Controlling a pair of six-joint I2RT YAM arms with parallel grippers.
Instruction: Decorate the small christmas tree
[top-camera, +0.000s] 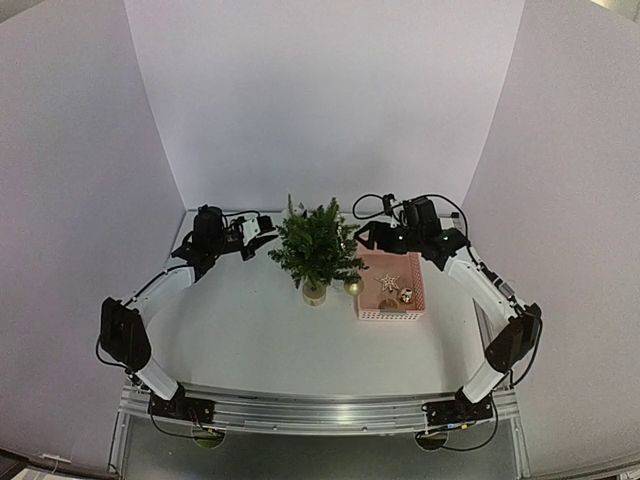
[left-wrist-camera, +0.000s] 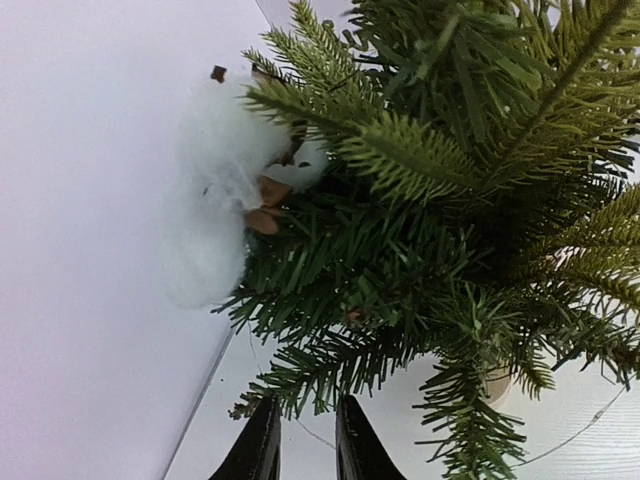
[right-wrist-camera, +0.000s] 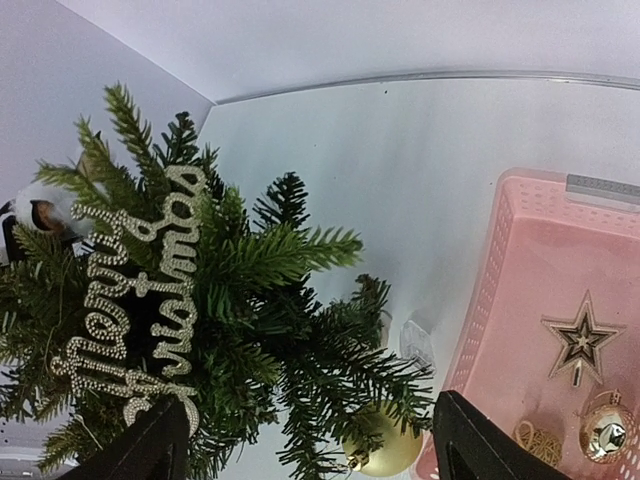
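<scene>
Soft, even white light fills all three views, bouncing off the pale walls, and shadows on the table are faint. The overhead view bows strongly at its edges, curving the rail. In the left wrist view the tree is sharp, while the white fluff washes out against the wall. The right wrist view is crisp, with a small glint on the gold ball

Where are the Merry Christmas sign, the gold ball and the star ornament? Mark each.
Merry Christmas sign (right-wrist-camera: 172, 262): right wrist view, glitter lettering.
gold ball (right-wrist-camera: 390, 452): right wrist view, lower curve.
star ornament (right-wrist-camera: 580, 342): right wrist view, centre.
</scene>
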